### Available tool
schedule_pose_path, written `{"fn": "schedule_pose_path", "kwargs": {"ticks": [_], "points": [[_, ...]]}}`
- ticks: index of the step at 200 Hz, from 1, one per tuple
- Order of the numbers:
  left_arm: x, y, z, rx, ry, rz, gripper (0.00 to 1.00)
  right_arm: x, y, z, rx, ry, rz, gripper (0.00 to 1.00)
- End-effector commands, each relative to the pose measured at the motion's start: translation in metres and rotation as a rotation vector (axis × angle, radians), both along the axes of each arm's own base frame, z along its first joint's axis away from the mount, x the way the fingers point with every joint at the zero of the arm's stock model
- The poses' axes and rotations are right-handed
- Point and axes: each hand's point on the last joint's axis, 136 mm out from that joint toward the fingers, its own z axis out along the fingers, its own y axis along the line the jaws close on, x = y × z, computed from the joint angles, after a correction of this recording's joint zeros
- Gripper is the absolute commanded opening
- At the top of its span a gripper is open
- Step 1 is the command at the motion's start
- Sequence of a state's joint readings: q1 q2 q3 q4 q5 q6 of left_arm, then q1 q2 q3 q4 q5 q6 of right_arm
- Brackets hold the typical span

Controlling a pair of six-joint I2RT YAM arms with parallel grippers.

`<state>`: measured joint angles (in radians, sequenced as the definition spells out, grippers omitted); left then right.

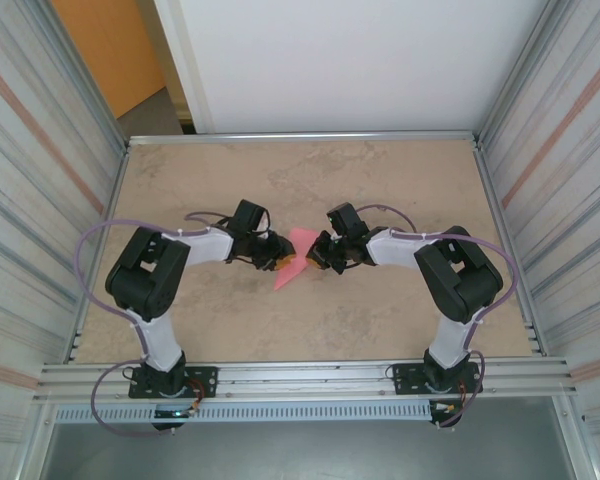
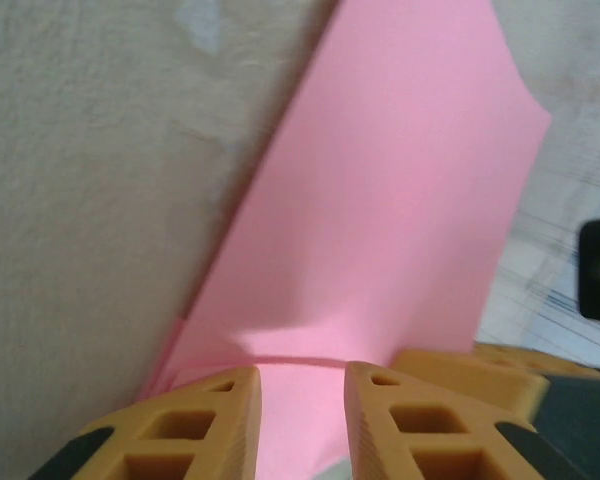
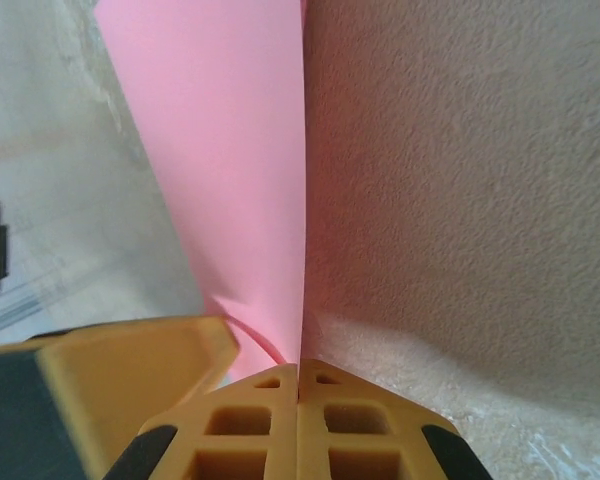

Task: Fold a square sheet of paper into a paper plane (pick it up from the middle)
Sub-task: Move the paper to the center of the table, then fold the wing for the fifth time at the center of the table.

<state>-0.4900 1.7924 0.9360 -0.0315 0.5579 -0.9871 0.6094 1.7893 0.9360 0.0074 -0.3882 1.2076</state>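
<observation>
At table centre, paper: I see the pink sheet of paper [image 1: 292, 262], folded to a pointed shape, narrow end toward 7 o'clock.
Left gripper [image 2: 302, 410]: at 9 o'clock of the paper; fingers a little apart, pink sheet running through the gap.
Right gripper [image 3: 300, 375]: at 3 o'clock of the paper; fingers pressed fully together, pinching the paper's edge.
Table [image 1: 380, 190]: beige, under everything.

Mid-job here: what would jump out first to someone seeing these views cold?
The pink sheet of paper, partly folded, lies at mid-table between the two arms. The right hand is pinched shut on the paper's edge, and the left hand faces it with a gap showing pink.
</observation>
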Motion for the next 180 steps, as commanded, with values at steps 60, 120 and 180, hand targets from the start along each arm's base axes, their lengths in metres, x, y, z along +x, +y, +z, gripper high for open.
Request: {"fn": "schedule_pose_path", "kwargs": {"ticks": [60,120,180], "points": [[-0.013,-0.005,0.054,0.147,-0.562,-0.322,0.53,0.002,-0.022,0.036,0.015,-0.026,-0.068,0.00],[-0.023,-0.028,0.047,0.304,-0.794,-0.514,0.59,0.000,-0.029,0.042,0.046,0.022,-0.109,0.00],[-0.022,-0.044,0.040,0.433,-1.011,-0.626,0.52,0.001,-0.031,0.043,0.069,0.061,-0.129,0.00]]}}
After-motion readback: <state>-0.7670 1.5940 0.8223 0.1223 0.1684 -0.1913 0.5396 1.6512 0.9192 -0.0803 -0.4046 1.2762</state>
